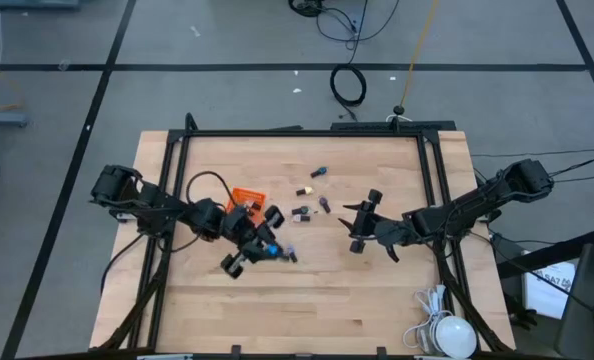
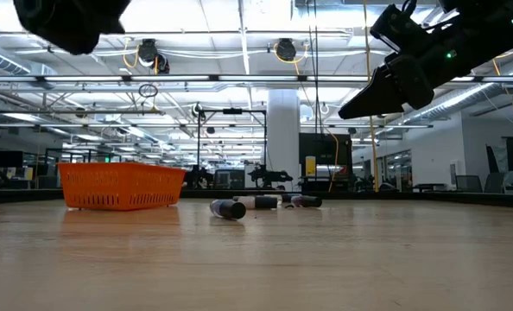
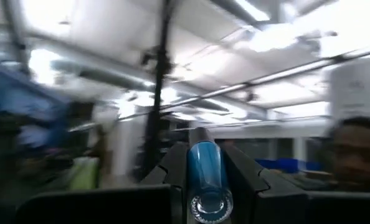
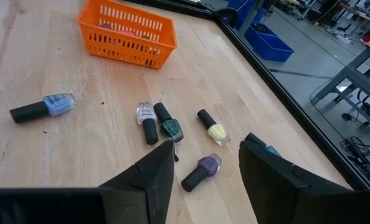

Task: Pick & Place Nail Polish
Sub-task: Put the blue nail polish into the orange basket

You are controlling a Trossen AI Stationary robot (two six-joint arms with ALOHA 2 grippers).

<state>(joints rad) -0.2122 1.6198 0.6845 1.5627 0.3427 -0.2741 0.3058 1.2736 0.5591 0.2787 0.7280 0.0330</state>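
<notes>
Presently: blue nail polish bottle [image 3: 207, 177], pinched in left pincer [image 1: 260, 243], raised beside orange basket [image 1: 245, 197]. Loose bottles: purple [image 4: 201, 170], yellow [image 4: 212, 127], green [image 4: 169, 125], lying on wooden surface [image 4: 98, 143]. Right pincer [image 4: 205, 167], fingers spread, hovering above purple bottle.
</notes>
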